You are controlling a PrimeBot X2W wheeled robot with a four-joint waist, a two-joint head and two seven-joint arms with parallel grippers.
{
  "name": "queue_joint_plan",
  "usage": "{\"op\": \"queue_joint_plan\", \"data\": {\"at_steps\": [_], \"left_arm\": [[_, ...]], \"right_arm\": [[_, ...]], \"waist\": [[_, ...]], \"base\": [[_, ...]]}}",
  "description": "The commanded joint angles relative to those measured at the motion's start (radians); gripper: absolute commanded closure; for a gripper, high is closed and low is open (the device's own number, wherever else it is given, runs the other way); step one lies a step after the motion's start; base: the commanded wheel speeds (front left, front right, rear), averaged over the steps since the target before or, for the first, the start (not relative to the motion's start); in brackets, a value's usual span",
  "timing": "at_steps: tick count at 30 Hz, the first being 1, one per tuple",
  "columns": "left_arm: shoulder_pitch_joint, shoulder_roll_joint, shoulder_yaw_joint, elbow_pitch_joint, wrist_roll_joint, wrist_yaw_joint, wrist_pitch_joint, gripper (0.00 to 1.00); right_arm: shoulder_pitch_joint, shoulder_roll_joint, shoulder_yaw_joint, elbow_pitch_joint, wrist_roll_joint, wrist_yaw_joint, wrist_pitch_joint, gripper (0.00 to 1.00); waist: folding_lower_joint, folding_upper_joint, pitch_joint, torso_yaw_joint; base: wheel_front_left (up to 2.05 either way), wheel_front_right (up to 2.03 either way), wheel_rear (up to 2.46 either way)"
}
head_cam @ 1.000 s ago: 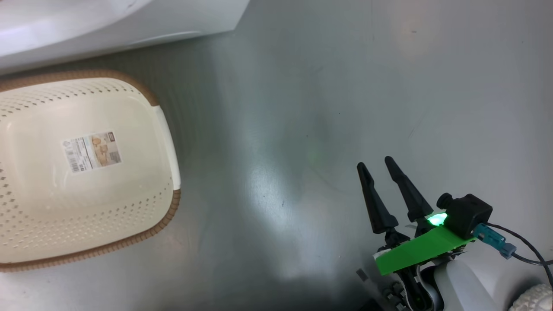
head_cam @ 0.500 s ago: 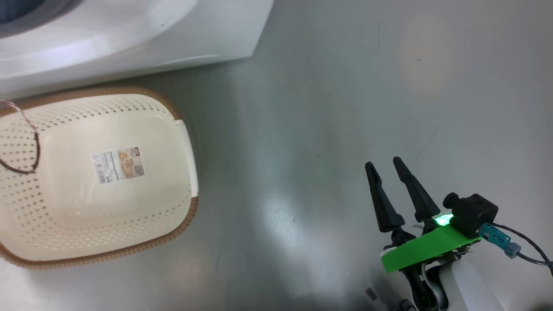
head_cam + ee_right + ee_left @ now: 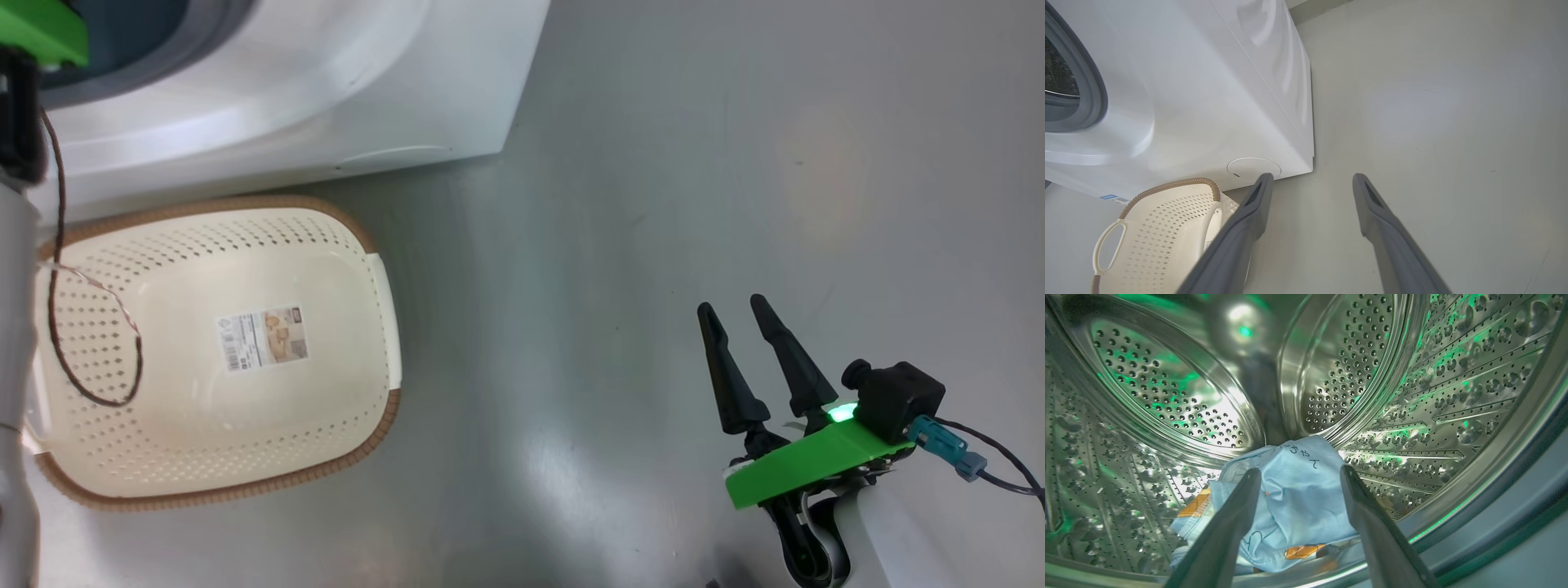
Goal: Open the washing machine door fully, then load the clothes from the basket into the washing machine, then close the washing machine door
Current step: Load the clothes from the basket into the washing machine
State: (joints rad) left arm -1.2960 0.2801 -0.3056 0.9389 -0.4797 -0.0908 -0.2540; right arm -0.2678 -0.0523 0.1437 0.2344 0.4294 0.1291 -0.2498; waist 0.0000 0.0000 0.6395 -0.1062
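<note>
While the light blue printed garment [image 3: 1294,506] lies in the perforated steel drum [image 3: 1167,396], left gripper [image 3: 1299,470] jaws spread and empty, right gripper [image 3: 731,302] likewise, ease straight back, snagging no cloth; cream perforated basket [image 3: 245,237] is bare.

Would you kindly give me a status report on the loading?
Left gripper open inside perforated steel drum; right gripper open over floor. Light blue printed garment in drum; cream perforated plastic basket empty. Nothing obstructing.

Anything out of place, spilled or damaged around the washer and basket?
Nothing stands out. The basket sits upright on the floor beside the washing machine, and the clothes lie inside the machine in front of the open left gripper.
</note>
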Motion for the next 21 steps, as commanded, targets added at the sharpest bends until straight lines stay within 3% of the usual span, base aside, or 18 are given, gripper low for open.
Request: {"op": "queue_joint_plan", "data": {"at_steps": [1,21], "left_arm": [[0.017,0.046,0.018,-0.032,-0.003,0.012,-0.008,0.00],[0.489,0.032,0.134,-0.423,0.059,0.080,-0.008,0.00]], "right_arm": [[0.018,0.002,0.018,-0.014,-0.011,0.002,-0.012,0.00],[0.048,0.002,0.008,0.025,-0.034,0.002,-0.012,0.00]], "waist": [[0.0000,0.0000,-0.018,0.011],[0.0000,0.0000,-0.194,0.045]], "base": [[0.00,0.00,0.00],[0.00,0.00,0.00]]}}
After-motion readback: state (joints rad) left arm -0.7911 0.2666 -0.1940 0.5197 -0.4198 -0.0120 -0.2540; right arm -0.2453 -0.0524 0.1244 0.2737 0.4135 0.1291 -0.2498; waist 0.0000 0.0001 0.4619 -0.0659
